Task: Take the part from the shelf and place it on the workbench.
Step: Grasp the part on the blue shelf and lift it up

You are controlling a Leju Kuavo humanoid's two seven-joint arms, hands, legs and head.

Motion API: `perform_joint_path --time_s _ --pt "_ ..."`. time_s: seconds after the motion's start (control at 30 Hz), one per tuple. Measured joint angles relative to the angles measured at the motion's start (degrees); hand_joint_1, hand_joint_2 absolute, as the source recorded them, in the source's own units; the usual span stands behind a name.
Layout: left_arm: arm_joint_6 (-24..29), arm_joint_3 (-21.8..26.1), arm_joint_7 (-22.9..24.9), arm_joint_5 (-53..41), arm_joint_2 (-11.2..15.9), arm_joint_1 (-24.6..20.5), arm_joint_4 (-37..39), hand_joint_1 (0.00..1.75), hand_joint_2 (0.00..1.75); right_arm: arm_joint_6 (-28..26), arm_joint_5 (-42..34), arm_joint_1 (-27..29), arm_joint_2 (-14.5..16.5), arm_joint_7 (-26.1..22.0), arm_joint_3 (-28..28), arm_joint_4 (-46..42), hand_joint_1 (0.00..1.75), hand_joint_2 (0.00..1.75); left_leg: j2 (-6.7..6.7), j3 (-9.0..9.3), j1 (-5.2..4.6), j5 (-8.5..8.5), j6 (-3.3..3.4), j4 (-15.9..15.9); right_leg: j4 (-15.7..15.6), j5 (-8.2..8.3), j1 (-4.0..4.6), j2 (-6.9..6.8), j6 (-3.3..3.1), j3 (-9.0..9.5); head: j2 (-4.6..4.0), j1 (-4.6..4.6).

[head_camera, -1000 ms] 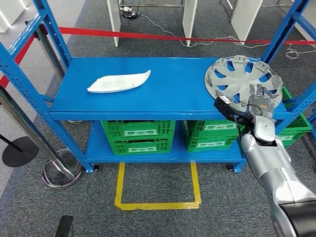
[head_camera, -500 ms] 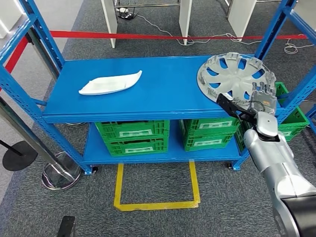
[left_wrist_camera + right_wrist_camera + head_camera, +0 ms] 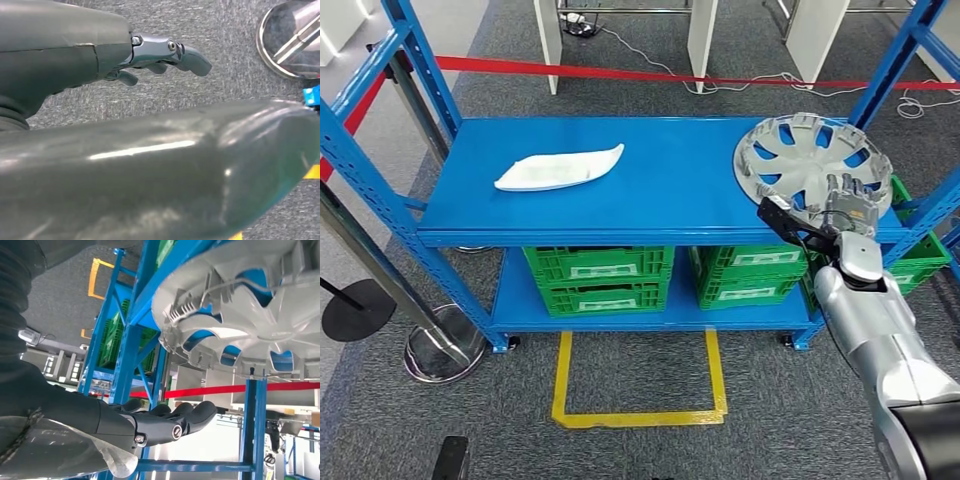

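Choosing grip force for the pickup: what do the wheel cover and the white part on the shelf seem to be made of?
Wheel cover: probably moulded plastic with a silver-grey satin finish; the right wrist view shows thin ribs and clips underneath. White part: likely glossy white plastic, thin and curved; too distant to be sure.

Bare blue shelf top (image 3: 675, 175) between white part (image 3: 560, 167) and hubcap (image 3: 810, 160).

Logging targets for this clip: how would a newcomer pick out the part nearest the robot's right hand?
Find the blue shelf with green crates beneath its top level. At that level's right end lies a silver wheel cover, just beyond the right hand. It is round, spoked and grey with cut-outs, unlike the flat white pointed panel lying toward the left.
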Motion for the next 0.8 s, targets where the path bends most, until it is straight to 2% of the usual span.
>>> perform_joint_path --time_s 0.03,0.07,0.17,0.23,0.27,0.3,0.37,0.4,0.43,0.47,0.53,0.57,0.6,0.63,0.73,0.77,0.8 --pt "0.0 0.0 -0.01 0.0 0.0 -0.05 0.0 0.0 0.0 0.01 0.01 -0.09 -0.02 -0.01 0.02 -0.02 0.0 1.75 -0.01 0.12 -0.07 -0.25 -0.27 0.15 -3.62 1.16 0.07 -0.04 -0.09 1.96 -0.01 0.01" --pt "0.0 0.0 -0.01 0.0 0.0 -0.09 0.0 0.0 0.0 0.02 0.02 -0.14 -0.04 -0.02 0.03 -0.04 0.0 1.75 -0.02 0.1 -0.15 -0.43 -0.55 0.27 -5.89 1.6 0.14 -0.02 -0.3 3.23 -0.01 0.01" --pt "0.0 0.0 -0.02 0.0 0.03 -0.05 0.0 0.0 0.0 0.06 0.03 -0.02 -0.07 0.02 0.07 -0.04 0.0 1.75 0.0 -0.1 -0.3 -0.57 -1.27 0.39 -6.57 1.26 0.27 0.23 -1.21 3.72 0.01 -0.05" --pt "0.0 -0.01 -0.02 0.0 0.08 -0.06 0.0 0.0 0.0 0.04 0.04 -0.02 -0.08 0.03 0.07 -0.09 0.0 1.75 0.02 -0.4 -0.26 -1.48 -1.83 1.54 -6.68 1.16 0.08 0.25 -1.88 3.99 0.01 -0.15" --pt "0.0 -0.01 -0.03 0.0 0.09 -0.09 0.0 0.0 0.0 0.03 0.05 -0.08 -0.08 0.03 0.07 -0.13 0.0 1.75 0.02 -1.24 -0.2 -2.57 -2.13 3.49 -6.77 1.08 -0.04 0.22 -2.2 4.22 0.01 -0.25" --pt "0.0 -0.02 -0.03 0.0 0.09 -0.12 0.0 0.0 0.0 0.03 0.07 -0.12 -0.08 0.02 0.07 -0.15 0.0 1.75 0.03 -2.8 -0.13 -4.09 -2.36 6.81 -6.8 0.94 -0.05 0.2 -2.47 4.43 0.01 -0.33" --pt "-0.02 -0.02 -0.04 0.0 0.05 -0.06 0.0 0.0 0.0 0.05 0.08 -0.06 -0.08 0.02 0.1 -0.16 0.0 1.75 0.04 -7.11 -0.03 -6.88 -2.59 14.86 -6.79 0.65 0.05 0.2 -2.81 4.73 0.01 -0.43" --pt "-0.03 -0.02 -0.03 0.0 0.04 0.01 0.0 0.0 0.0 0.07 0.08 0.05 -0.08 0.02 0.13 -0.16 0.0 1.75 0.04 -8.75 -0.02 -7.15 -2.57 17.44 -6.78 0.49 0.12 0.23 -2.9 4.91 0.01 -0.43" --pt "-0.05 -0.02 -0.03 0.0 0.04 0.07 0.0 0.0 0.0 0.08 0.08 0.14 -0.08 0.0 0.14 -0.16 0.0 1.75 0.04 -9.43 -0.03 -6.33 -2.45 17.92 -6.77 0.32 0.2 0.28 -2.93 5.12 0.01 -0.45" --pt "-0.07 -0.02 -0.03 0.0 0.04 0.09 0.0 0.0 0.0 0.08 0.07 0.2 -0.08 -0.02 0.15 -0.16 0.0 1.75 0.03 -8.93 -0.08 -4.3 -2.2 15.89 -6.76 0.11 0.3 0.34 -2.94 5.44 0.01 -0.43" --pt "-0.08 -0.02 -0.03 0.0 0.05 0.06 0.0 0.0 0.0 0.08 0.04 0.22 -0.08 -0.08 0.15 -0.16 0.0 1.75 0.03 -5.83 -0.33 0.52 -1.28 8.16 -6.8 -0.4 0.49 0.42 -2.84 6.22 0.01 -0.42" --pt "-0.09 -0.03 -0.03 -0.01 0.07 0.01 0.0 0.0 0.0 0.09 0.02 0.17 -0.08 -0.13 0.15 -0.16 0.0 1.75 0.03 -4.22 -0.49 2.01 -0.81 4.5 -6.82 -0.66 0.61 0.47 -2.7 6.5 0.01 -0.37" --pt "-0.09 -0.04 -0.04 -0.01 0.09 -0.05 0.0 0.0 0.0 0.11 0.0 0.12 -0.08 -0.16 0.15 -0.16 0.0 1.75 0.04 -3.2 -0.63 2.47 -0.5 2.27 -6.88 -0.82 0.66 0.47 -2.46 6.6 0.01 -0.34" --pt "-0.09 -0.05 -0.04 -0.02 0.11 -0.09 0.0 0.0 0.0 0.13 -0.02 0.11 -0.08 -0.19 0.15 -0.15 0.0 1.75 0.05 -2.75 -0.75 2.19 -0.32 1.32 -6.96 -0.92 0.66 0.46 -2.18 6.6 0.01 -0.28" --pt "-0.07 -0.06 -0.04 0.0 0.08 -0.12 0.0 0.0 0.0 0.14 -0.08 0.12 -0.09 -0.22 0.15 -0.21 0.0 1.75 0.05 -2.14 -0.53 2.09 0.02 0.02 -6.87 -1.44 0.55 0.38 -1.15 6.25 0.01 -0.21" --pt "-0.03 -0.06 -0.04 0.03 0.09 -0.16 0.0 0.0 0.0 0.14 -0.11 0.0 -0.1 -0.23 0.15 -0.23 0.0 1.75 0.06 -1.87 -0.37 2.18 0.22 -0.36 -5.64 -2.23 0.52 0.36 -0.87 5.6 0.01 -0.13" --pt "0.0 -0.07 -0.04 0.05 0.1 -0.23 0.0 0.0 0.0 0.2 -0.15 -0.13 -0.13 -0.29 0.14 -0.25 0.0 1.75 0.07 -1.62 -0.24 2.19 0.4 -0.62 -3.1 -3.52 0.42 0.34 -0.65 4.23 0.0 -0.02"
